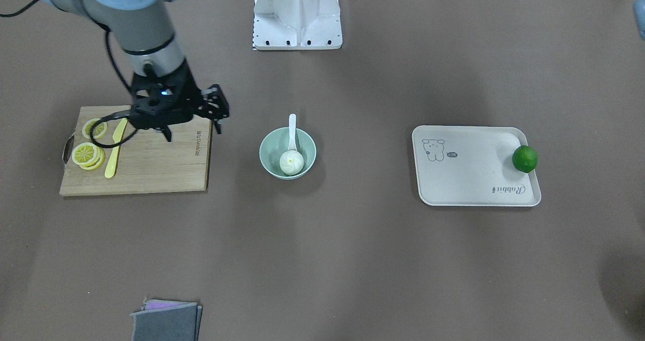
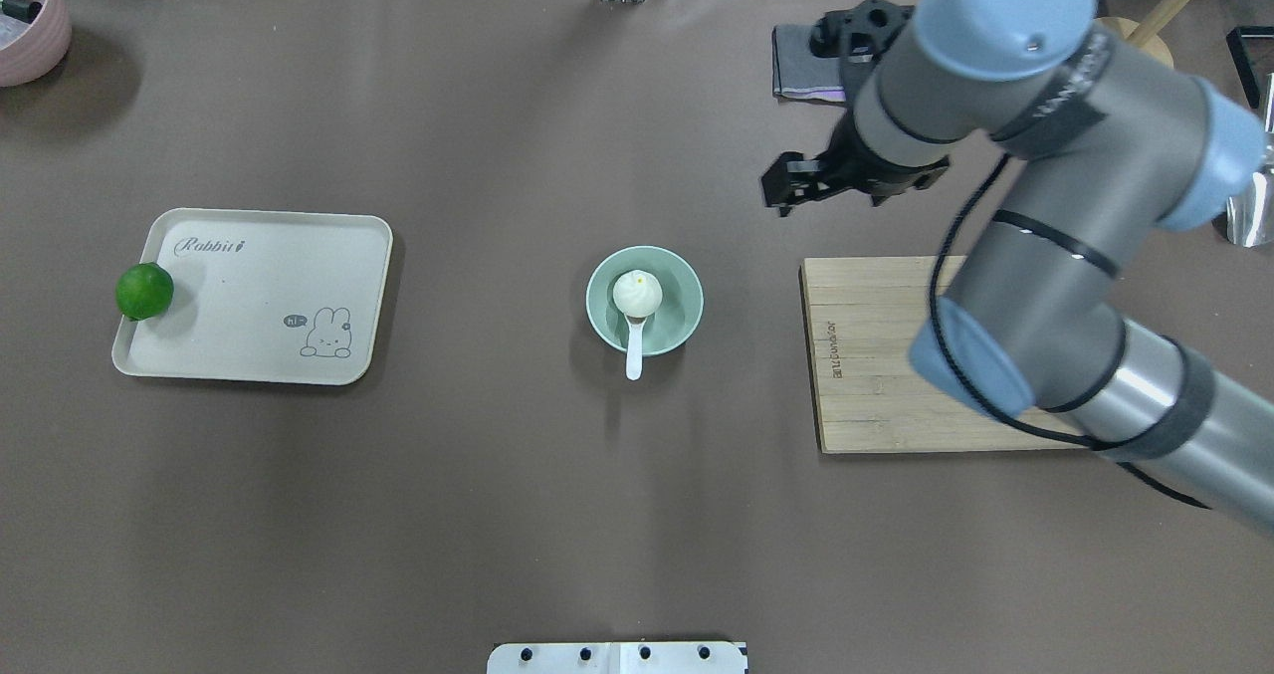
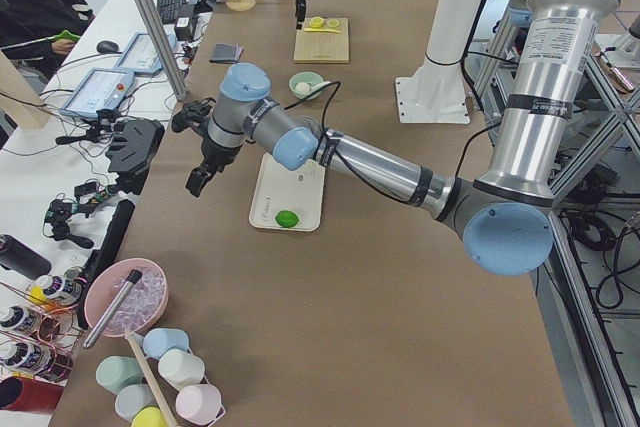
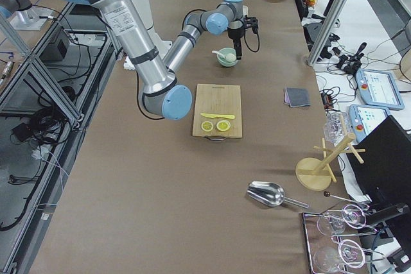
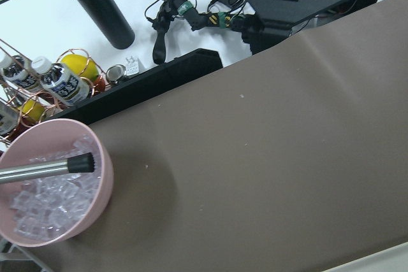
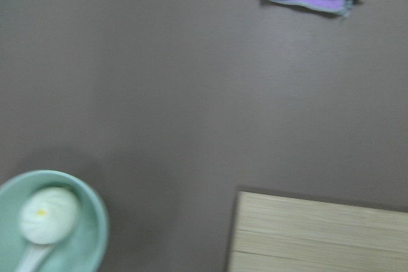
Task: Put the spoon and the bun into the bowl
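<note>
The mint-green bowl [image 1: 267, 147] stands at the table's middle, also in the overhead view [image 2: 687, 301]. The white bun [image 1: 292, 162] sits inside it [image 2: 637, 293]. The white spoon [image 1: 292, 129] lies with its scoop in the bowl under the bun and its handle over the rim [image 2: 634, 350]. My right gripper [image 1: 194, 132] hangs open and empty above the inner edge of the cutting board, to one side of the bowl [image 2: 796, 181]. My left gripper [image 3: 200, 172] shows only in the exterior left view, beyond the tray; it is open.
A wooden cutting board [image 1: 161, 169] holds lemon slices [image 1: 88, 154] and a yellow knife [image 1: 116, 147]. A cream tray [image 1: 468, 169] has a green lime [image 1: 524, 158] at its edge. A grey cloth [image 1: 166, 321] lies at the far edge. A pink ice bowl [image 5: 51, 195] stands at the table's corner.
</note>
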Motion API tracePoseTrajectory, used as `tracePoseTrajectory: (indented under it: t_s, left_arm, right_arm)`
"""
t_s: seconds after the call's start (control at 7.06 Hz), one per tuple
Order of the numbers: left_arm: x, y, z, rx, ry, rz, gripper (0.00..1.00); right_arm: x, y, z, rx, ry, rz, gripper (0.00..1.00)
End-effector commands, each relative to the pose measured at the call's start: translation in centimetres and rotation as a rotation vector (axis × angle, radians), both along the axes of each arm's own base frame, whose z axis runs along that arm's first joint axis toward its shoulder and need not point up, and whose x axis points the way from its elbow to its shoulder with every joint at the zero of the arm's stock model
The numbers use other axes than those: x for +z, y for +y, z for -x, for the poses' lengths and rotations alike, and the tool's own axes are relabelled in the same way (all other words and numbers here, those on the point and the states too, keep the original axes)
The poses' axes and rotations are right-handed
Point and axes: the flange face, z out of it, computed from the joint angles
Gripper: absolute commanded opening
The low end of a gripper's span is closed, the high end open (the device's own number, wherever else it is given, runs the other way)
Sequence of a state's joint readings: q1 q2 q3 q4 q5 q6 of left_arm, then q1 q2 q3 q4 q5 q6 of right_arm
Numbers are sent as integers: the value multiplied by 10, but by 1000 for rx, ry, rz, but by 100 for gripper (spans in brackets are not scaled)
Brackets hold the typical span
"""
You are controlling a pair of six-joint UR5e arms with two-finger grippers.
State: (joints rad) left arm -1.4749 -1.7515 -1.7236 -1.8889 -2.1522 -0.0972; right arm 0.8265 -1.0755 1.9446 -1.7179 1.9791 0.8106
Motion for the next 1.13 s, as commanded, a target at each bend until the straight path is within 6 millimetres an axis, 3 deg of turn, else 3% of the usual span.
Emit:
tracePoseTrajectory:
  t_s: [0.0,0.14,0.28,0.42,0.57,0.85,0.99]
  left_arm:
    - [64,24,37,-17,-2,102,98]
    - [112,51,48,-39,-12,189,98]
    - [129,62,60,-57,1,224,98]
    - [145,84,56,-36,45,266,98]
    - [159,104,51,-9,112,306,98]
    - [171,112,49,-12,118,341,98]
    - [172,113,50,-14,119,361,98]
  right_arm:
    - [112,-10,-155,-2,105,-35,100]
    - [168,-14,-225,-43,116,-18,100]
    - [218,-28,-284,-87,98,-4,100]
    - [274,-23,-325,-144,66,14,100]
    - [299,-14,-360,-105,41,57,100]
    - [337,3,-377,-77,42,141,100]
    - [338,4,-377,-75,43,145,100]
